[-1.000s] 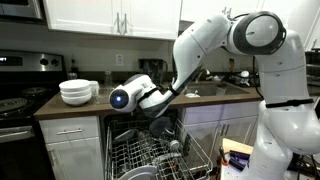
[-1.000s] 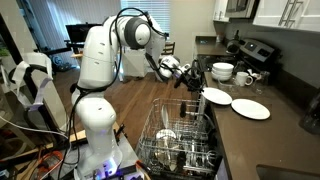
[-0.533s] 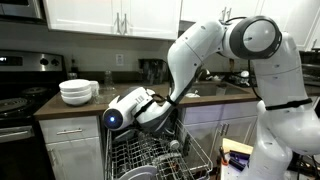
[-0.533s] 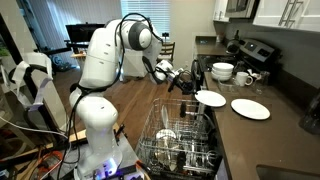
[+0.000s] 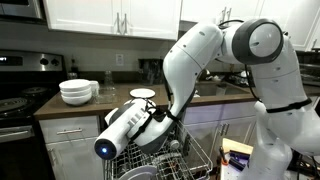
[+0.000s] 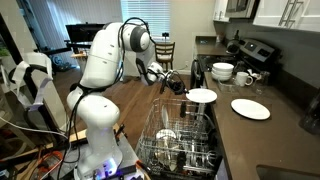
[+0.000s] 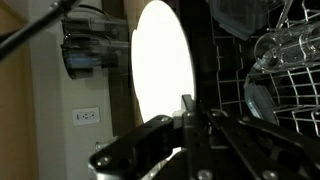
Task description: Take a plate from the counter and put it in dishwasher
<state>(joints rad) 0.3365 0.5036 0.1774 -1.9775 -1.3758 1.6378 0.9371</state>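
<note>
Above the open built-in dishwasher [image 6: 178,150], whose grey wire rack [image 6: 185,135] is standing pulled out, the pincer [image 6: 188,90] is pinching the small round flat white plate [image 6: 202,96] by its near rim, with the jaws pressed together on the thin edge. In the wrist view the plate [image 7: 160,75] is filling the centre, and the pincer [image 7: 190,112] is biting only its lowest margin. The plate is hanging clear of the long dark brown counter [image 6: 285,140], over the rack end nearest that counter, and is touching no wire. It is lying close to level, so, as a judgement, it is needing a turn onto its edge before it can enter a slot. Several faults are possible from this state. The grip is covering very little of the rim, so a quick wrist rotation could be pivoting or slipping the plate out of the jaws. The rack is already carrying clear glassware [image 7: 290,45], so a descent off the free slots could be striking it. The white arm [image 5: 130,125] is riding low over the rack [image 5: 150,158], so a further drop could be snagging the wires. A second white plate [image 6: 250,108] and the stack of deeper white bowls [image 6: 222,71] are resting on the counter, apart from the held plate.
</note>
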